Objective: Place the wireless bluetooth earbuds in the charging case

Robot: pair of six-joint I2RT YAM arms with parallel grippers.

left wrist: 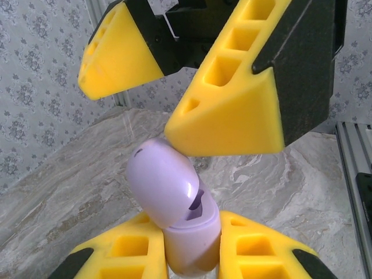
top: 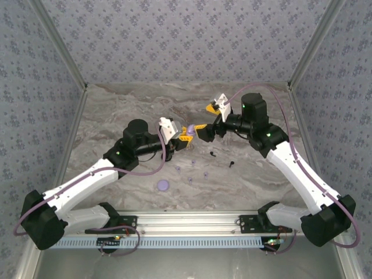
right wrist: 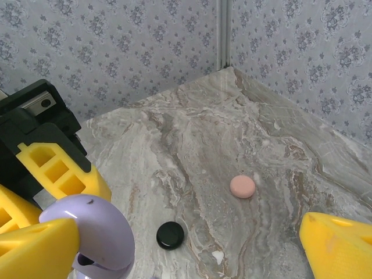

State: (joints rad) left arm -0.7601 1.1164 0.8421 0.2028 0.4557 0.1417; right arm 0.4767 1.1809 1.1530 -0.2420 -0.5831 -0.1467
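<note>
Well, early days: left gripper (left wrist: 189,256) pinches the open lavender plastic charging case (left wrist: 174,197), right gripper (left wrist: 174,87) spread wide beside it; tiny stemmed lavender earbuds (top: 206,174) lie loose, centre frame.

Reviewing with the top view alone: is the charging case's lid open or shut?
Observer: Open. In the left wrist view the lavender case has its lid hinged back.
Operator: Is the right end effector gripping it?
Observer: No, its jaws stand wide, one finger close by the lid.
Operator: Any discs besides the lavender disc?
Observer: Right wrist view: a pink disc and a black disc on the table.
</note>
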